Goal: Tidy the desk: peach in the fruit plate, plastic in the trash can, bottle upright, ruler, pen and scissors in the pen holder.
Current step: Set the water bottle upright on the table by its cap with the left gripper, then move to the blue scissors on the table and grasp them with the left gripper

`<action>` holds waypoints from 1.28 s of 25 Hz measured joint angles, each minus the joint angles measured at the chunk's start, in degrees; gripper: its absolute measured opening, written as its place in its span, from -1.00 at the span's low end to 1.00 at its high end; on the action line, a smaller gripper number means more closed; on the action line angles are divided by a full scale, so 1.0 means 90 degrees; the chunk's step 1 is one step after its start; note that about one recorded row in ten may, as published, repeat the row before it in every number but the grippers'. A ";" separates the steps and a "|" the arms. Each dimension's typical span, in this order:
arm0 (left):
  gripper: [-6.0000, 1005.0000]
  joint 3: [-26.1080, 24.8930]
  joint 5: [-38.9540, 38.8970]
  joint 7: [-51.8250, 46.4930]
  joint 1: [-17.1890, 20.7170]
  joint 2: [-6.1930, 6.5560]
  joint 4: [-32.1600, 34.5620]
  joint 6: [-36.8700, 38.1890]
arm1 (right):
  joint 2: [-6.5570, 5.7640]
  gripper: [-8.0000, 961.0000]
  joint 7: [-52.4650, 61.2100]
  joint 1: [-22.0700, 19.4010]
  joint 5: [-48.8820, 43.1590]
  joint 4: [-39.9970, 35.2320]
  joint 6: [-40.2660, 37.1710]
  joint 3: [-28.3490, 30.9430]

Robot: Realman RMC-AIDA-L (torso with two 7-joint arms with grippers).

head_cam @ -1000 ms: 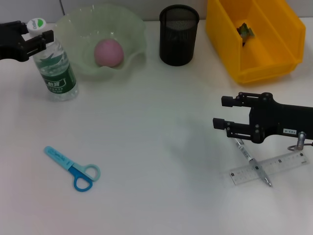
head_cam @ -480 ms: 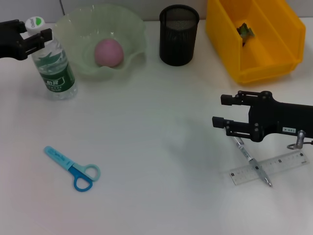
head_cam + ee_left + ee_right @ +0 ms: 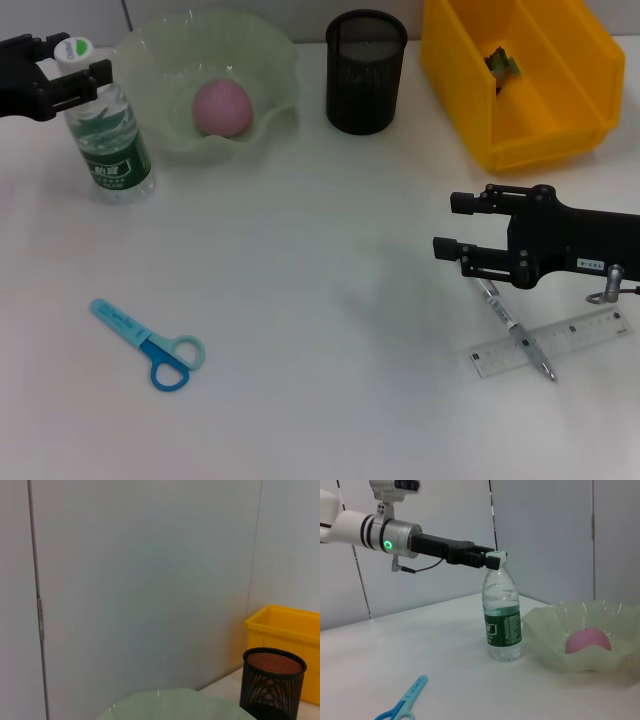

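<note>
Bottle (image 3: 108,135) upright at ten o'clock, left gripper (image 3: 72,72) opening around cap; I release straight, no sideways tug. Right gripper (image 3: 455,228) wide, idle.

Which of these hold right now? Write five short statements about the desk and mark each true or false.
1. The peach lies in the fruit plate. True.
2. The bottle lies on its side. False: it stands upright, the left tool at its cap.
3. The scissors stand in the pen holder. False: they lie flat on the desk.
4. The pen lies across the ruler. True.
5. The right tool grips the pen. False: it is open, beside the pen's upper end.
</note>
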 joint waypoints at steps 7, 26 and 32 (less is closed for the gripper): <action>0.38 0.0001 0.0000 0.0006 0.0002 -0.0003 0.0000 0.0000 | 0.0000 0.33 0.0003 0.0001 -0.0005 0.0000 0.0000 0.0000; 0.57 -0.0610 -0.1415 -0.0295 0.0073 -0.0062 -0.0088 0.0820 | 0.0000 0.33 0.0003 0.0068 0.0002 0.0012 0.0000 -0.0018; 0.57 -0.0563 -0.1585 -0.0619 0.0022 -0.0123 -0.0379 0.1827 | 0.0000 0.33 0.0053 0.0085 0.0010 0.0029 0.0016 -0.0002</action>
